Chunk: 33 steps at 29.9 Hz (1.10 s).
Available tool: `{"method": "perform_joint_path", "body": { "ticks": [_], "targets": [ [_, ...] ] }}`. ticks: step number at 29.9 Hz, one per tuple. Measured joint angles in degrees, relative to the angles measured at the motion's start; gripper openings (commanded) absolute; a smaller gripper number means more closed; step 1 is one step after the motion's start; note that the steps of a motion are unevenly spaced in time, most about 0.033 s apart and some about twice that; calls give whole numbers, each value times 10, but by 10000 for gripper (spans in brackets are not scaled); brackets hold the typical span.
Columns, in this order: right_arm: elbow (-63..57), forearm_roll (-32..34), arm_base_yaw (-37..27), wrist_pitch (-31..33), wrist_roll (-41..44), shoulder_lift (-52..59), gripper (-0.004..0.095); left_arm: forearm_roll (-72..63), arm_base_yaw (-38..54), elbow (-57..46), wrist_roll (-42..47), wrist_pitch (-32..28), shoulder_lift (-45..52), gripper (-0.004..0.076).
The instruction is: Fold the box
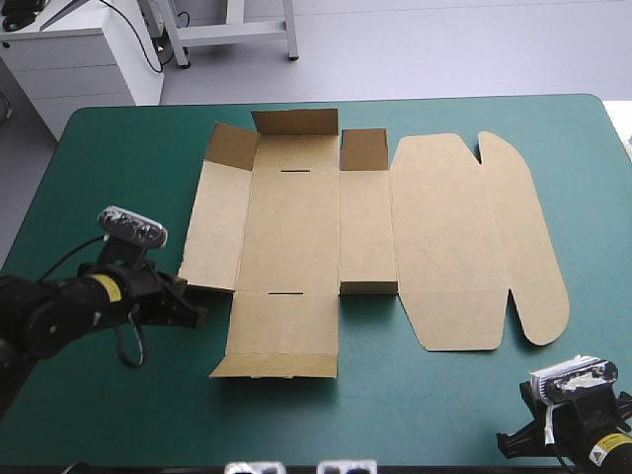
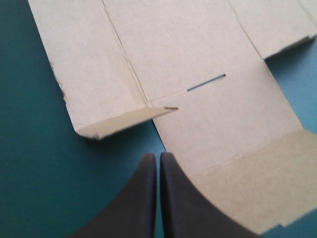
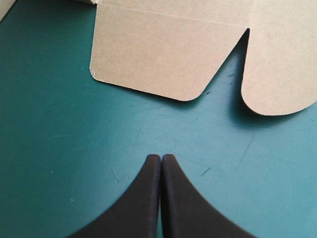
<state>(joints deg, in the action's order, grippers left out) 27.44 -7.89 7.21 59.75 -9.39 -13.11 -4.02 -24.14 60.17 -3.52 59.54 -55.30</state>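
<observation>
On the teal-green desk the brown box lies nearly flat, just ahead of the left jaws and farther from the right jaws. Both pairs are pressed together. Folding seems barely begun; next, its side panel likely needs raising.

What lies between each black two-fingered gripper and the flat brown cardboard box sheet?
Nothing visible. The left gripper is shut at the brown box's edge; only bare teal-green cover separates the shut right gripper from its rounded flaps.
</observation>
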Motion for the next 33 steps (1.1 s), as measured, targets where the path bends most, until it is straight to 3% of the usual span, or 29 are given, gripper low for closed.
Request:
{"method": "perform_joint_path", "body": {
  "ticks": [12, 19, 25, 28, 33],
  "targets": [
    [0, 0, 0, -1, 0, 0, -20, 0, 24, 138, -42, -17, -200, 14],
    [0, 0, 0, -1, 0, 0, -20, -165, 177, 163, -181, -18, -276, 15],
    [0, 0, 0, -1, 0, 0, -20, -335, 348, 165, -308, 57, -328, 15],
    [0, 0, 0, -1, 0, 0, -20, -375, 408, 165, -340, 91, -356, 15],
    [0, 0, 0, -1, 0, 0, -19, -394, 449, 166, -351, 97, -395, 45]
  ]
}}
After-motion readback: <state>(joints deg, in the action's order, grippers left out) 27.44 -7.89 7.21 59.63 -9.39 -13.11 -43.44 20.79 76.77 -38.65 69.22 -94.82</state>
